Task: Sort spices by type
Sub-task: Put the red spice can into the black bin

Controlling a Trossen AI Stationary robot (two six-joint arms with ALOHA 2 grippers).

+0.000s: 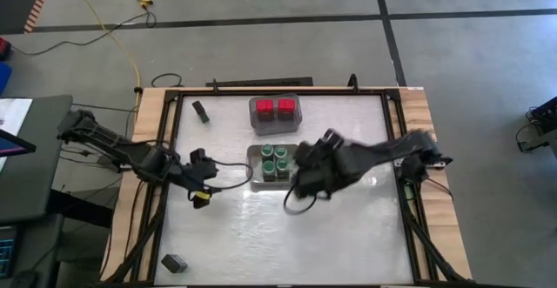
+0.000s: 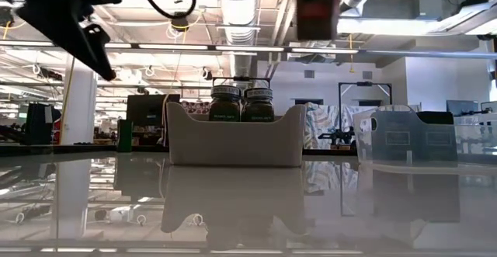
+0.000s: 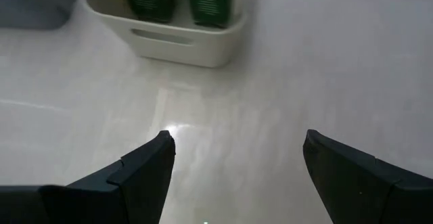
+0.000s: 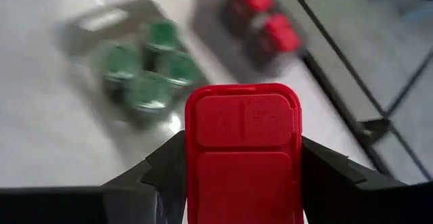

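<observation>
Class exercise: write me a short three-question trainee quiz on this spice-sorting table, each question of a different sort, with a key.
1. True or false: the right gripper holds a red-topped spice container.
2. How many green-lidded jars stand in their bin?
3. The left gripper's fingers are: A) shut on a tin, B) open and empty, C) shut on a jar.

Key: 1 true; 2 four; 3 B.
</observation>
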